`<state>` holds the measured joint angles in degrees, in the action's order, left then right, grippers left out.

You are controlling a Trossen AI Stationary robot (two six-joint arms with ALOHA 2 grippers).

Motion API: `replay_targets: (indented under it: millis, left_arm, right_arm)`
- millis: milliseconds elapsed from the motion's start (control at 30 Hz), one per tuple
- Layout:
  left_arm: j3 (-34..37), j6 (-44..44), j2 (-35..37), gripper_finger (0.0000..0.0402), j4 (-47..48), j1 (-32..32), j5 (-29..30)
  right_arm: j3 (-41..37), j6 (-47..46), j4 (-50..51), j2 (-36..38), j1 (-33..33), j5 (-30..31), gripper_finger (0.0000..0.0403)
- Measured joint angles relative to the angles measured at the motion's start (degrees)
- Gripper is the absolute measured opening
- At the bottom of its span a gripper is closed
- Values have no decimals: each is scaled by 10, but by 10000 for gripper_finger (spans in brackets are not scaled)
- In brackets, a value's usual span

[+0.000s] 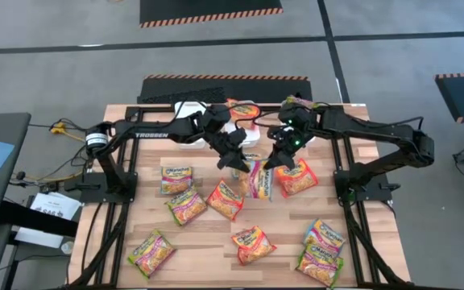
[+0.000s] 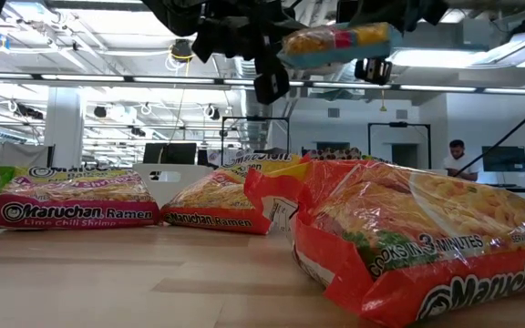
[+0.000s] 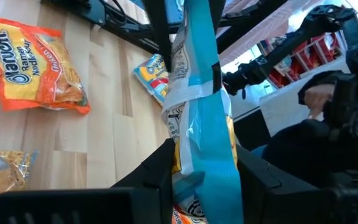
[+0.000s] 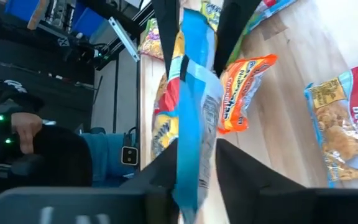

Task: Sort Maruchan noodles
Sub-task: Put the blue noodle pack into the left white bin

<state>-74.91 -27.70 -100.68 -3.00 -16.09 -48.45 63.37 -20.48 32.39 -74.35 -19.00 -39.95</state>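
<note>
Between the left wrist view's own fingers, the blue-backed ramen packet runs off the picture's upper edge, its print too blurred to read. From above, the left arm covers part of the white bin behind the fingers. In the low view the nearest orange Maruchan packet is cut off by the frame.

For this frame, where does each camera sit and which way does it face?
High view: overhead, looking down at a slant across the table; both arms meet mid-table.
Low view: table-top height, looking level past orange packets into the room; arms enter from above.
Left wrist view: on the left arm, looking past its own fingers at the blue packet.
Right wrist view: on the right arm, past its fingers.
Shared: both wrist views show that blue packet between the fingers.
</note>
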Motion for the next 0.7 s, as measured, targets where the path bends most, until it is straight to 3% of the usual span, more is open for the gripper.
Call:
replay_targets:
  millis: [300,700]
  left_arm:
    - [0,6,25,87,35,-32,-12]
    - [0,71,105,85,136,-110,12]
  right_arm:
    - [0,-5,0,4,-48,-24,184]
    - [0,-6,-44,37,-109,-41,195]
